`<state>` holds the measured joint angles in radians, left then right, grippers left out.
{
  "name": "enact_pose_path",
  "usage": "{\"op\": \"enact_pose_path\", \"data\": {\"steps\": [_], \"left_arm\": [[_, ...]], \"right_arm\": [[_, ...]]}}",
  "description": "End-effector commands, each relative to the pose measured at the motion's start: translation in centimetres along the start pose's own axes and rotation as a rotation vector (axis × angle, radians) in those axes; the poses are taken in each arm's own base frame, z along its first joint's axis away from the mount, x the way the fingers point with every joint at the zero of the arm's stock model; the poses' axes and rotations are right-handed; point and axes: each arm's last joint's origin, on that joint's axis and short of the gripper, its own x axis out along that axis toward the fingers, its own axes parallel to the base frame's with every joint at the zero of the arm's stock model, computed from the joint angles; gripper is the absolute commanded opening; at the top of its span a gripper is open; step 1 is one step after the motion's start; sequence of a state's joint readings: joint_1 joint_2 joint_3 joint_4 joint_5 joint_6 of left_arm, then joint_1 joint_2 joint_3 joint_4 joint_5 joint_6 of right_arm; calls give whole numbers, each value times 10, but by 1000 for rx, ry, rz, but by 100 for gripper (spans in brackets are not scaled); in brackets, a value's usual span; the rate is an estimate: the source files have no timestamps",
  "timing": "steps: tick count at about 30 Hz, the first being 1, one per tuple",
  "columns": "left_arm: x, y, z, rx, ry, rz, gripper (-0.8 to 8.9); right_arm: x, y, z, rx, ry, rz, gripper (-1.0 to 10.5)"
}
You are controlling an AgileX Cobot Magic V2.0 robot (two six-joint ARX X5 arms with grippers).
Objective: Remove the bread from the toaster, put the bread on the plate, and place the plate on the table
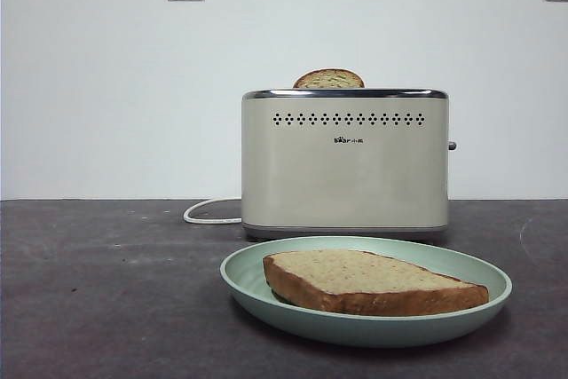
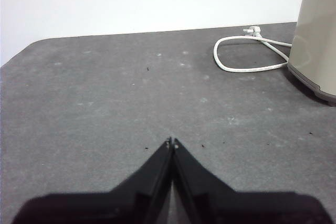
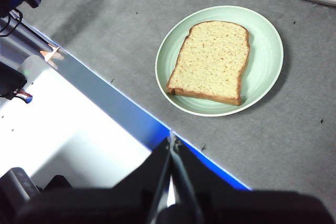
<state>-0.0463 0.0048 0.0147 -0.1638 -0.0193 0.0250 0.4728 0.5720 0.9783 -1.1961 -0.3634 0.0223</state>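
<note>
The toaster [image 1: 345,166], at the centre of the front view, carries one small dark logo on its cream face, just under the two rows of black holes. It begins with Latin letters resembling "Bear", followed by characters too small to read.

Front view low, level, near the toaster [image 1: 345,161], right wrist probably high above the plate [image 3: 266,72], shared.

Toaster [image 1: 344,175]: smooth cream-beige body with a satin sheen, polished chrome top rim.
Cord [image 2: 247,56]: white, smooth, plastic-looking.
Plate [image 1: 461,264]: pale mint green, smooth, low gloss.
Bread [image 1: 368,280]: tan, speckled, porous crumb; dark brown, rougher crust.
Bench [image 1: 106,308]: dark grey-brown, matt, finely grained, with pale scuffs.
Left end effector [image 2: 171,142], right end effector [image 3: 172,141]: black, matt.
</note>
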Motion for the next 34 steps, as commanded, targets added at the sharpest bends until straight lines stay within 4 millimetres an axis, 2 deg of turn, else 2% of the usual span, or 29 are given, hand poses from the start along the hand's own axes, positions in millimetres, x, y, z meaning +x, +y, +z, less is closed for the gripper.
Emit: {"op": "enact_pose_path", "data": {"steps": [1, 4, 8, 15, 18, 23, 28, 34], "left_arm": [[1, 0, -3, -6, 4, 7, -4], [1, 0, -3, -6, 4, 7, -4], [1, 0, -3, -6, 4, 7, -4], [1, 0, -3, -6, 4, 7, -4], [1, 0, -3, -6, 4, 6, -4], [1, 0, -3, -6, 4, 6, -4], [1, 0, -3, -6, 4, 6, -4], [1, 0, -3, -6, 4, 6, -4]], "right_arm": [[2, -1, -1, 6, 2, -4, 3], [2, -1, -1, 2, 0, -7, 3], [0, -4, 3, -128, -49, -45, 3], [-13, -13, 23, -188, -389, -213, 3], [-11, -19, 22, -207, -496, -274, 3], [12, -37, 0, -176, -617, -418, 3], [49, -61, -34, -79, -729, -594, 3], [85, -80, -72, -27, -720, -704, 3]]}}
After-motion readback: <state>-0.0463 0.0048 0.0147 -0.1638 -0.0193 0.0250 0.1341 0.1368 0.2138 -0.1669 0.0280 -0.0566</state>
